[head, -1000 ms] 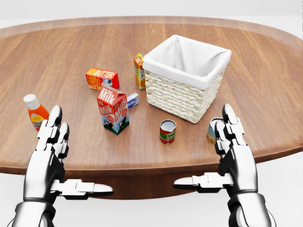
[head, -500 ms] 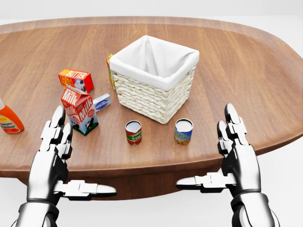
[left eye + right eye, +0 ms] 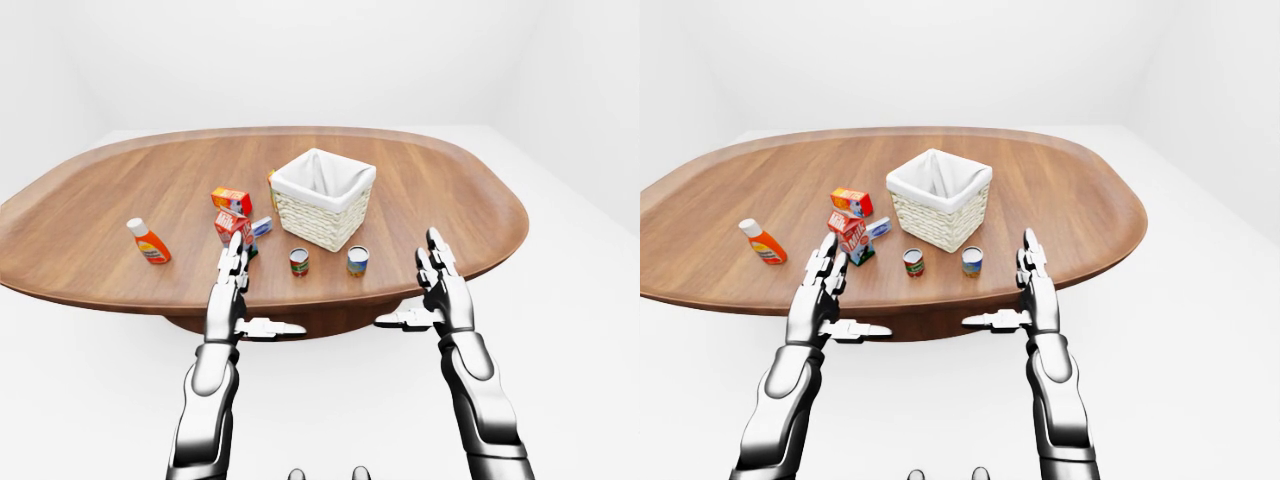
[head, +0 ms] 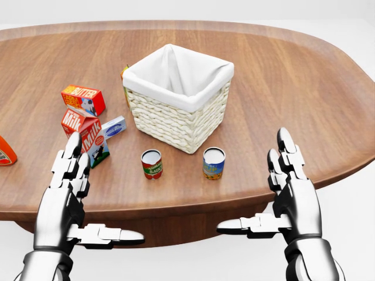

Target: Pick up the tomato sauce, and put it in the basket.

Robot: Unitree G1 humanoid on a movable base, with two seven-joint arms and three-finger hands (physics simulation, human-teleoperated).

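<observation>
Head view: close, tilted down over the near edge of the table (image 4: 304,76), basket (image 4: 176,105) upper centre, orange bottle cut off at left edge. Eye views: seemingly set farther off, taking in whole tabletop and both arms, sharing nearly one picture, slightly offset sideways.

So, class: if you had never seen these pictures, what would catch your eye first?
Two silver robot hands, the left hand and right hand, are raised open at the bottom of the head view. Above them, a white-lined wicker basket stands mid-table, with a red tomato sauce can and another can just below it.
</observation>
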